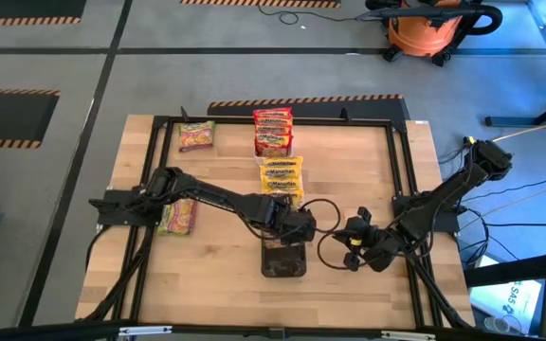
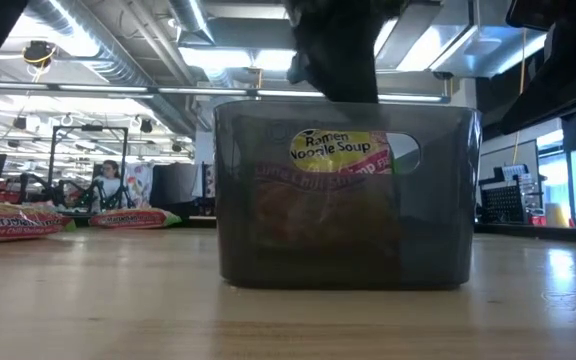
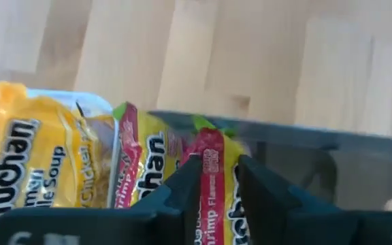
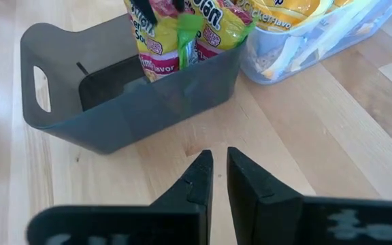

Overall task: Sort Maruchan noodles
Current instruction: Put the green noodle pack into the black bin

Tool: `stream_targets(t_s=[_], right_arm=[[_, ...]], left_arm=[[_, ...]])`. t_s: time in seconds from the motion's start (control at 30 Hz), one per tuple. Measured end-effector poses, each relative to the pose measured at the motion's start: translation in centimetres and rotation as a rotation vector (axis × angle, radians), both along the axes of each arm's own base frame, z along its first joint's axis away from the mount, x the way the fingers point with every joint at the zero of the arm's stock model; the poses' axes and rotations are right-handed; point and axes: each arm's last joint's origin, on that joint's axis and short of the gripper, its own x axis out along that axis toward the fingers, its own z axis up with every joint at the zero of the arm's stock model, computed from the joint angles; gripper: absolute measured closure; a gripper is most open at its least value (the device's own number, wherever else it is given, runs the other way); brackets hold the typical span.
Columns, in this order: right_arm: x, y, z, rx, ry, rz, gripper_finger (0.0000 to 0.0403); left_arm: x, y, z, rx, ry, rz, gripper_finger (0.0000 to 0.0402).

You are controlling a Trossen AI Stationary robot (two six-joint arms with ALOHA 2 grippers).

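Green-and-pink noodle packet point(image 3: 209, 177) stands pinched between the left fingers point(image 3: 186, 187) inside the dark bin point(image 4: 148, 102); right fingers point(image 4: 199, 177) closed, empty

Both arms are dark, near-black machines of slim jointed links, and black cables loop loosely around their wrists. The left hand point(image 3: 213, 187) has two matte black fingers point(image 3: 182, 190) that taper to wedge-shaped tips above a broad black crossbar. The right hand point(image 4: 220, 178) has the same tapered fingers point(image 4: 194, 184), and its crossbar bears faint pale markings too blurred to read.
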Motion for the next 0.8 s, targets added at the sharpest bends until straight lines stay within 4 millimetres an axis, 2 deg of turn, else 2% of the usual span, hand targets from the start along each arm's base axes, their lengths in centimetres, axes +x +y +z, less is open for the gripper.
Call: stream_targets(t_s=[0.13,0.53,0.6,0.67,0.8], right_arm=[[0.0,0.0,0.0,-0.005,0.002,0.003,0.0379],[0.0,0.0,0.0,-0.01,-0.001,0.012,0.0379],[0.0,0.0,0.0,-0.01,-0.001,0.012,0.0379],[0.0,0.0,0.0,-0.01,-0.001,0.012,0.0379],[0.0,0.0,0.0,-0.01,-0.002,0.011,0.0379]], left_arm=[[0.4,-0.1,-0.5,0.004,-0.01,-0.01,0.0322],[0.6,0.2,-1.1,0.02,-0.005,-0.013,0.0325],[0.2,0.0,-0.4,0.021,-0.014,-0.018,0.0325],[-0.4,-0.3,1.1,0.013,-0.051,-0.025,0.0325],[-2.8,-1.4,4.3,0.002,-0.064,-0.03,0.0325]])
